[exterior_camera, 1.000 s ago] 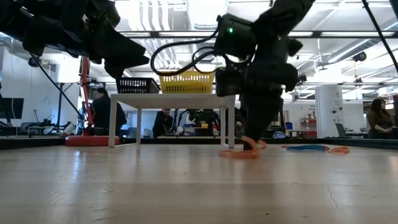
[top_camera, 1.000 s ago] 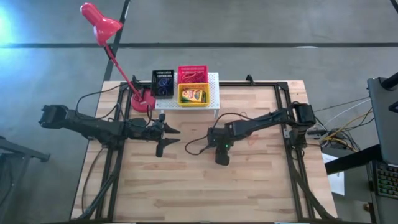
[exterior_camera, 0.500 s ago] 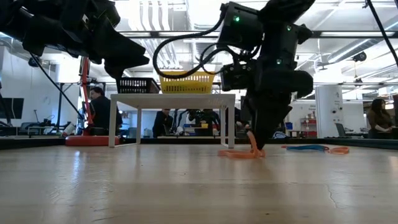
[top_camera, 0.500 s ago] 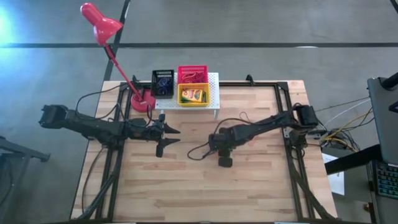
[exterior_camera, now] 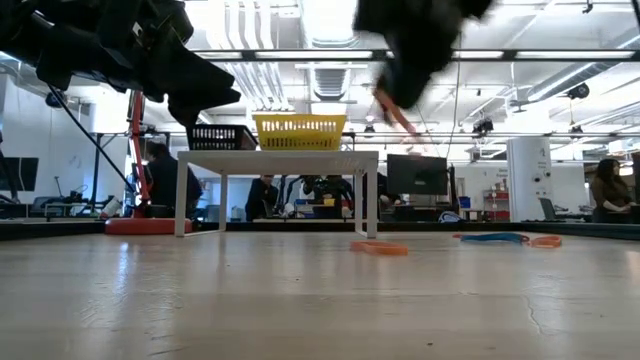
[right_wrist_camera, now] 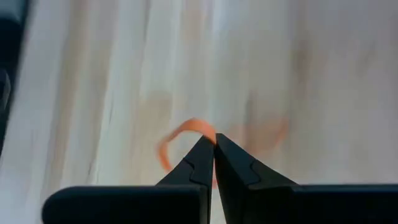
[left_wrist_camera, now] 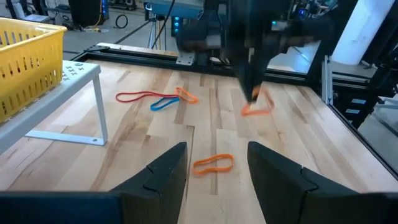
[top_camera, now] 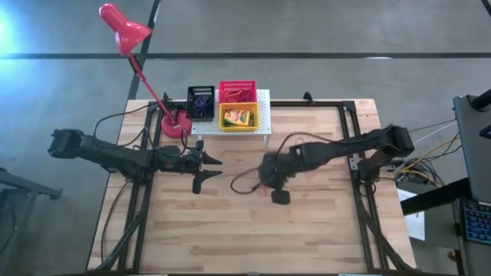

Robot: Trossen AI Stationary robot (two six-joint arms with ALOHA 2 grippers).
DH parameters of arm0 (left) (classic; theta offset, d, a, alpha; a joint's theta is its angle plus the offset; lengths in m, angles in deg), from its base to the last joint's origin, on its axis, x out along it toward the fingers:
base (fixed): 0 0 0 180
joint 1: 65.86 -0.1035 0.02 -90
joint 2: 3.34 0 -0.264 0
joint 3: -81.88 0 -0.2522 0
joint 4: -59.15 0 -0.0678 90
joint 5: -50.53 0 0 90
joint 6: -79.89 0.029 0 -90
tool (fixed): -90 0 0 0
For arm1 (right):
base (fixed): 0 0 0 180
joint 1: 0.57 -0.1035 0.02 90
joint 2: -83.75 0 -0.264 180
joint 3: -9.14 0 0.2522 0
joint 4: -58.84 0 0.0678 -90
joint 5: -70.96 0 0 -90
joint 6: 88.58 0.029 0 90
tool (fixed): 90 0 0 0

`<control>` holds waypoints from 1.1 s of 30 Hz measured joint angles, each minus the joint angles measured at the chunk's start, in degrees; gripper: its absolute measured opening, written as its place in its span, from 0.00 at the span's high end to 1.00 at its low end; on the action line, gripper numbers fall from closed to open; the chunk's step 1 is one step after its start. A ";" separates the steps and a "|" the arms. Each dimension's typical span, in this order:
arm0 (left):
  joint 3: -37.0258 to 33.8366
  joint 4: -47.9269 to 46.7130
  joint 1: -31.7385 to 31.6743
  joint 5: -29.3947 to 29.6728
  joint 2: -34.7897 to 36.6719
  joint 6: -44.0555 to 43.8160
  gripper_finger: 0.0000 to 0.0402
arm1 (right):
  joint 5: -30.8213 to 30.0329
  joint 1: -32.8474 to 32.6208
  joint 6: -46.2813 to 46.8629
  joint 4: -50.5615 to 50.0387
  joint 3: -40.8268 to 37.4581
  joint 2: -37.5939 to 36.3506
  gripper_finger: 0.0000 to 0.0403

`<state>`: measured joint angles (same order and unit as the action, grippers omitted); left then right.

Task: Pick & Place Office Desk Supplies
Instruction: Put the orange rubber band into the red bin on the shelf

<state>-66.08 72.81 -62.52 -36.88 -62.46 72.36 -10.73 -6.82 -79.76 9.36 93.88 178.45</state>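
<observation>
My right claw (right_wrist_camera: pixel 214 144) is pinched tight on an orange band (right_wrist_camera: pixel 180 138), lifted clear of the table (top_camera: pixel 322 230) near its middle. Another band (exterior_camera: pixel 379 247) lies below on the wood. My left claw (top_camera: pixel 209 170) hovers open, holding nothing, short of the baskets (top_camera: pixel 238 116).

Dark jointed arms (top_camera: pixel 115 153), looping black cables (top_camera: pixel 244 182)

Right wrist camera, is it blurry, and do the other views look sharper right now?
Right wrist view: the table and the orange rubber band are smeared, while the right gripper looks crisp. Low view: that gripper is blurred too. High view: sharp except for that gripper.
</observation>
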 joint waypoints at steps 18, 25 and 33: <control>0.00 0.20 0.00 0.00 0.00 0.19 0.57 | -17.37 28.20 -20.46 31.35 22.47 8.08 0.98; 0.00 0.15 0.00 0.00 0.00 0.19 0.57 | -10.58 37.31 -14.21 16.71 34.41 18.81 0.98; 0.00 -0.26 0.00 0.00 0.00 0.17 0.57 | -3.89 39.09 -14.07 -4.42 49.86 28.11 0.82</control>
<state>-66.08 72.55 -62.52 -36.88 -62.46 72.53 -14.61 32.27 -93.83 4.95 143.74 206.56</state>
